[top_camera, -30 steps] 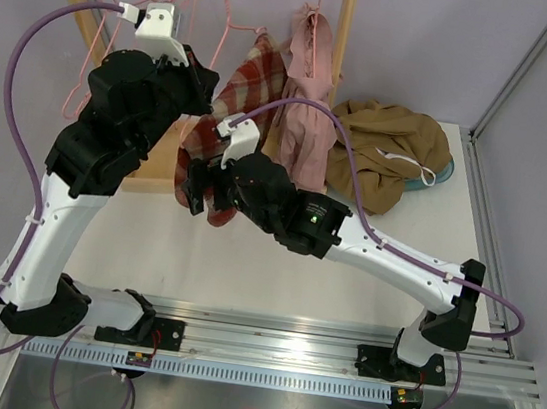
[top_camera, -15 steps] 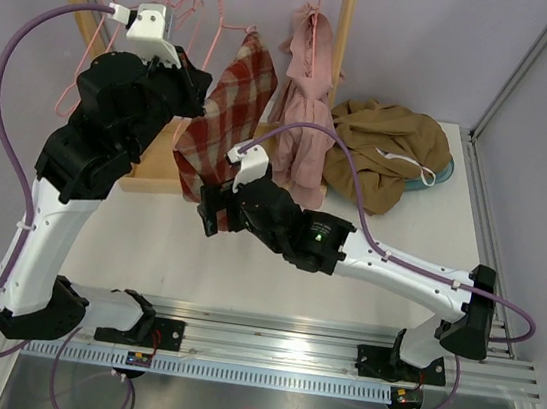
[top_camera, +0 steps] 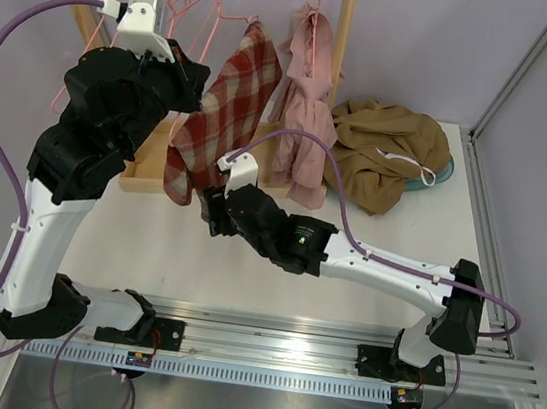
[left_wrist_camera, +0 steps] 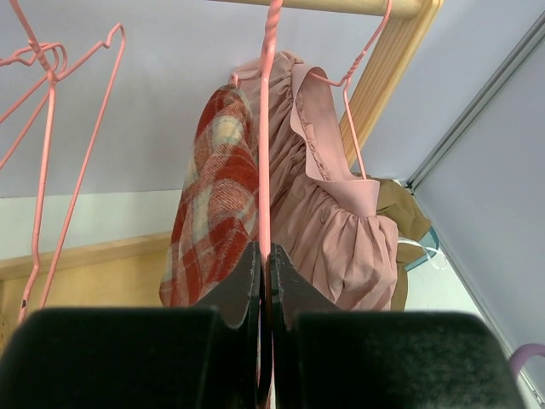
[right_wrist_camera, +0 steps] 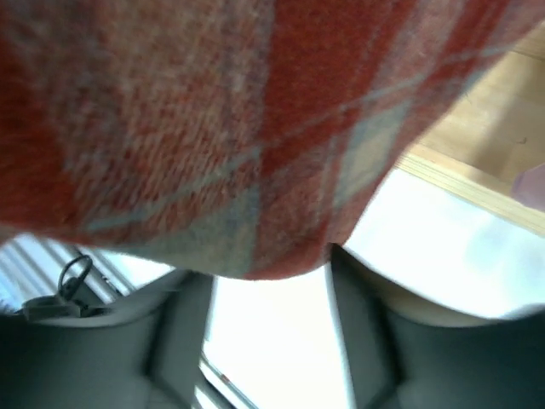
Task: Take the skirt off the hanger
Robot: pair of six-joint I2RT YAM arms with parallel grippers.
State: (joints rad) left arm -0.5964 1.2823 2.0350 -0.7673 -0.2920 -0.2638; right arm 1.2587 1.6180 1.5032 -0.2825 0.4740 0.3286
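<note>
The skirt (top_camera: 230, 93) is red plaid with grey stripes and hangs from a pink wire hanger (top_camera: 216, 10) on the wooden rail. My left gripper (top_camera: 195, 81) is beside the skirt's top. In the left wrist view this gripper (left_wrist_camera: 265, 256) is shut on the hanger's wire (left_wrist_camera: 265, 128), with the skirt (left_wrist_camera: 213, 196) draped just left of it. My right gripper (top_camera: 209, 206) sits at the skirt's lower hem. Its wrist view shows the hem (right_wrist_camera: 170, 111) filling the top, and the gripper (right_wrist_camera: 264, 277) open with its fingers apart just below the cloth.
A pink garment (top_camera: 303, 97) hangs on another hanger to the right. A tan garment heap (top_camera: 381, 153) lies on the table at the back right. Empty pink hangers (top_camera: 90, 29) hang at the rail's left end. The rack's wooden base (top_camera: 146, 176) lies behind the skirt.
The left arm has shifted the hanger and skirt up and to the left. The right gripper came off the skirt's lower part and now sits under the hem, its jaws narrower.
</note>
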